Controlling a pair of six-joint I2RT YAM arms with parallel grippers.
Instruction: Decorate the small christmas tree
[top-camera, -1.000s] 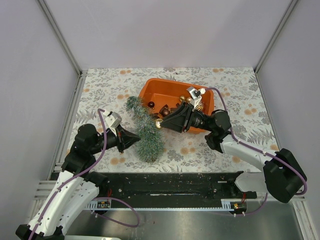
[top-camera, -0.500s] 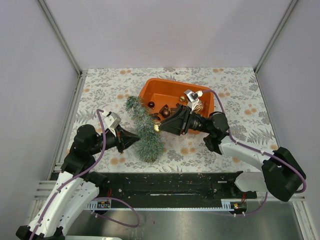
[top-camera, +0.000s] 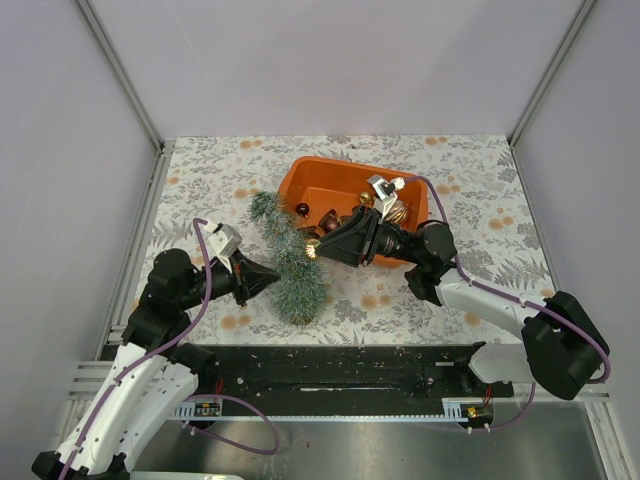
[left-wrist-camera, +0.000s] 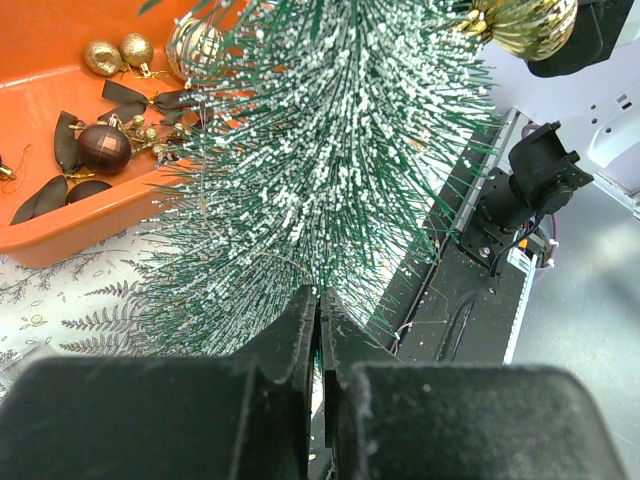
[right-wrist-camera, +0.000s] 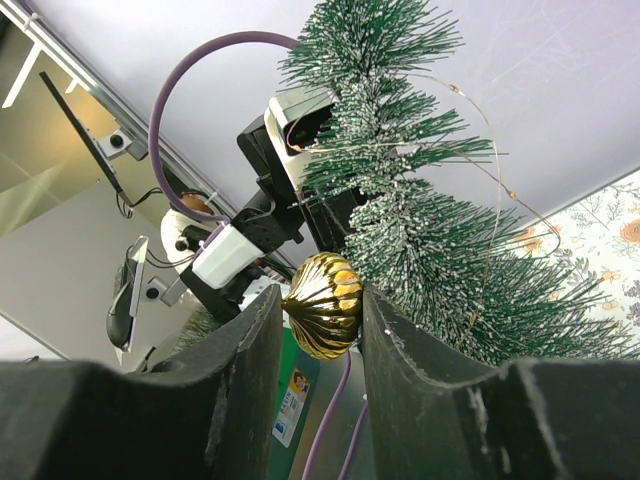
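The small christmas tree (top-camera: 290, 262), frosted blue-green, lies tilted between the arms, its tip near the orange tray (top-camera: 318, 173). It fills the left wrist view (left-wrist-camera: 320, 150) and shows in the right wrist view (right-wrist-camera: 440, 240). My left gripper (top-camera: 272, 277) is at the tree's wide base, its jaws nearly closed on the base among the needles (left-wrist-camera: 320, 295). My right gripper (top-camera: 315, 248) is shut on a ribbed gold bauble (right-wrist-camera: 322, 305) and holds it against the tree's side. The bauble also shows in the left wrist view (left-wrist-camera: 520, 25).
The tray (left-wrist-camera: 60, 230) holds loose gold baubles (left-wrist-camera: 120, 52), a dark red bauble (left-wrist-camera: 103, 147) and dark ribbons. A thin wire light string (right-wrist-camera: 500, 170) loops over the tree. A black rail (top-camera: 330, 370) runs along the near table edge.
My right gripper has moved slightly left with the gold bauble, closer into the tree. The left gripper and the tree have barely moved.
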